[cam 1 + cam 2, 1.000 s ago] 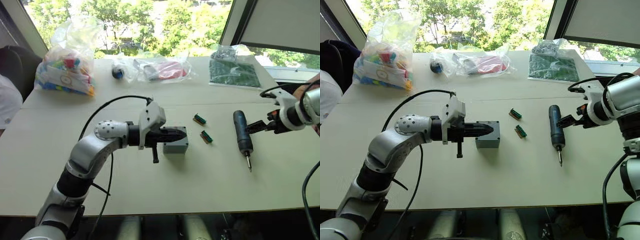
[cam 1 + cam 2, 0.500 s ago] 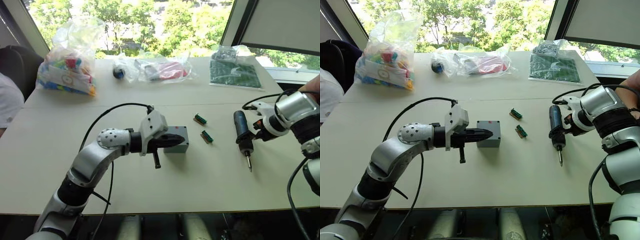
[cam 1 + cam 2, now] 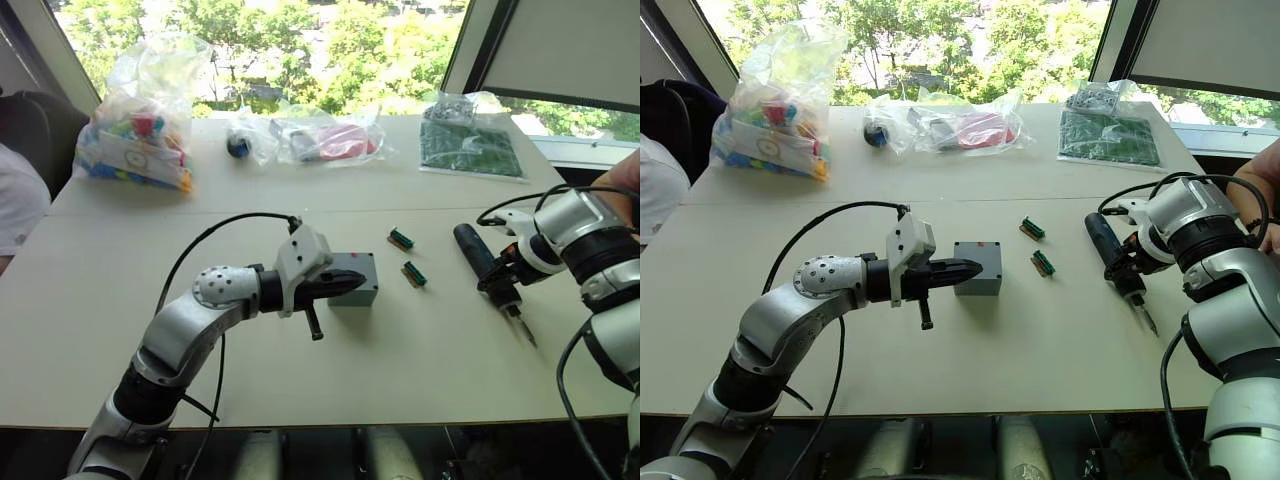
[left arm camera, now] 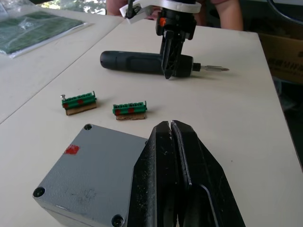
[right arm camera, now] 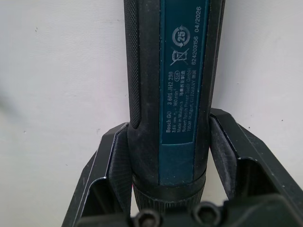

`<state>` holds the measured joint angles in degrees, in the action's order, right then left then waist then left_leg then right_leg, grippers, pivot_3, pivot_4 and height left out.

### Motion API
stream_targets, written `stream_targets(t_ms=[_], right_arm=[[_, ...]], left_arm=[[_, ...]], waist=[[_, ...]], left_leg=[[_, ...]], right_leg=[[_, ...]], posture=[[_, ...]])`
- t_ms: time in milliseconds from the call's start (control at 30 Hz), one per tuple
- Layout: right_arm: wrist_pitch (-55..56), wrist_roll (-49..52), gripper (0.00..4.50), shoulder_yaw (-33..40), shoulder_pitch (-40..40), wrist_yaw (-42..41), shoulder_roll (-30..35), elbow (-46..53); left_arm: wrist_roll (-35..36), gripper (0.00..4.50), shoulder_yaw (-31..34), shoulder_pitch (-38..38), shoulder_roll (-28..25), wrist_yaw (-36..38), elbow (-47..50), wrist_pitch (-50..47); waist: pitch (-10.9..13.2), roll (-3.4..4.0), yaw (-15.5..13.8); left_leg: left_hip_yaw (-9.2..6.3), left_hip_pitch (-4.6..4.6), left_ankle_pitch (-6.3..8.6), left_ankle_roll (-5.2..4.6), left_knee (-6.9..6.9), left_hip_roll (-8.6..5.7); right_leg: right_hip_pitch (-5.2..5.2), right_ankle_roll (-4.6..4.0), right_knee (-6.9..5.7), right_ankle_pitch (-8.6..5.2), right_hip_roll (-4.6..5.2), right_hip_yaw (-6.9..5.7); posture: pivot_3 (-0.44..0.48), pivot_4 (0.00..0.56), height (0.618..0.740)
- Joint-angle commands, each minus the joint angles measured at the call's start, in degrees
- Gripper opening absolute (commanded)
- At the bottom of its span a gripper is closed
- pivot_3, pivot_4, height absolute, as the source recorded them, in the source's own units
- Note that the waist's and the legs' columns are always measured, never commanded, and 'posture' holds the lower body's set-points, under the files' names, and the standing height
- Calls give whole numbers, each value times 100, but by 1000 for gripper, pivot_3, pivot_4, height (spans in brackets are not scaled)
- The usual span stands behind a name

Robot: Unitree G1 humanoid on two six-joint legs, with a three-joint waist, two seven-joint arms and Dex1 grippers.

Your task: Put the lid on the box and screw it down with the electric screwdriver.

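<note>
The grey box (image 3: 352, 279) stands mid-table. Its flat top, with dark corner screw holes and a small red mark, appears to be the lid (image 4: 90, 165) sitting on it. My left gripper (image 4: 169, 125) is shut and lies over the top of the box with nothing between its fingers. To the right, the electric screwdriver (image 3: 482, 260) lies slanted on the table, bit pointing towards the near right. My right gripper (image 3: 503, 276) is shut on its body near the bit end, one finger (image 5: 108, 165) against each side.
Two small green terminal blocks (image 3: 400, 238) (image 3: 413, 273) lie between box and screwdriver. Along the far edge are a bag of coloured parts (image 3: 135, 130), a clear bag with a red item (image 3: 325, 140) and bagged green boards (image 3: 470, 145). A person's arm (image 3: 625, 175) is at the right edge.
My right gripper came down and closed on the screwdriver, which has swung so its bit points further right. The left gripper stayed over the box.
</note>
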<state>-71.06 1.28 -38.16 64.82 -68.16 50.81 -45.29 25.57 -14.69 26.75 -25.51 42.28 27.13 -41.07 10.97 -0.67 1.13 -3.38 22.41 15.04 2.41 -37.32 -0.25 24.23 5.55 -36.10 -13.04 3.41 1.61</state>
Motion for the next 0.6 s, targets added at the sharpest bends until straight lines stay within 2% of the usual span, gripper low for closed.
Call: stream_targets(t_ms=[33, 133, 200, 267, 400, 467, 600], right_arm=[[-68, 129, 1908, 898, 180, 509, -181, -380], [309, 337, 1908, 2292, 890, 1637, -357, -609], [6, 777, 1908, 3239, 1264, 1865, -486, -240], [108, 1116, 1908, 3984, 1224, 2161, -625, 293], [716, 2086, 1908, 6295, 373, 3345, -1648, 2288], [806, 2422, 1908, 6862, -140, 3914, -2384, 3496], [1571, 3092, 1908, 6700, -1346, 3950, -3554, 5498]], left_arm=[[1, 0, 104, 135, 82, -5, -144, 144], [79, 0, 477, 161, -134, 129, -420, 170], [278, 0, 855, 295, -71, 107, -813, 141], [329, 0, 978, 373, -83, 161, -1059, 139], [292, 0, 829, 477, -287, 533, -1226, 92], [235, 0, 752, 592, -373, 672, -1341, 61], [202, 0, 570, 871, -413, 879, -1545, 13]], waist=[[-1, -3, -2], [6, 9, 78], [21, 36, 145], [25, 41, 149], [15, 32, 125], [14, 28, 92], [15, 30, -3]], left_leg=[[0, -1, 0, 0, -1, 0], [9, -3, 0, 1, -5, 0], [10, 2, -2, 3, 3, -1], [9, 4, -2, 3, 23, 0], [-11, 5, 1, -1, 33, 15], [-17, 15, 1, -2, 31, 16], [-9, 25, 0, -1, 18, -1]], right_leg=[[-2, 0, 0, 0, 0, 0], [-2, -6, 0, 4, 4, 3], [14, -5, -6, 6, 4, 4], [29, -5, -10, 5, 0, 5], [28, -4, -10, 2, -22, -1], [27, -1, -7, 0, -20, -9], [27, 4, -7, 3, 7, -9]], posture=[[0, 150, 740], [0, 150, 740], [0, 150, 740], [0, 150, 740], [0, 150, 740], [0, 150, 740], [0, 150, 740]])
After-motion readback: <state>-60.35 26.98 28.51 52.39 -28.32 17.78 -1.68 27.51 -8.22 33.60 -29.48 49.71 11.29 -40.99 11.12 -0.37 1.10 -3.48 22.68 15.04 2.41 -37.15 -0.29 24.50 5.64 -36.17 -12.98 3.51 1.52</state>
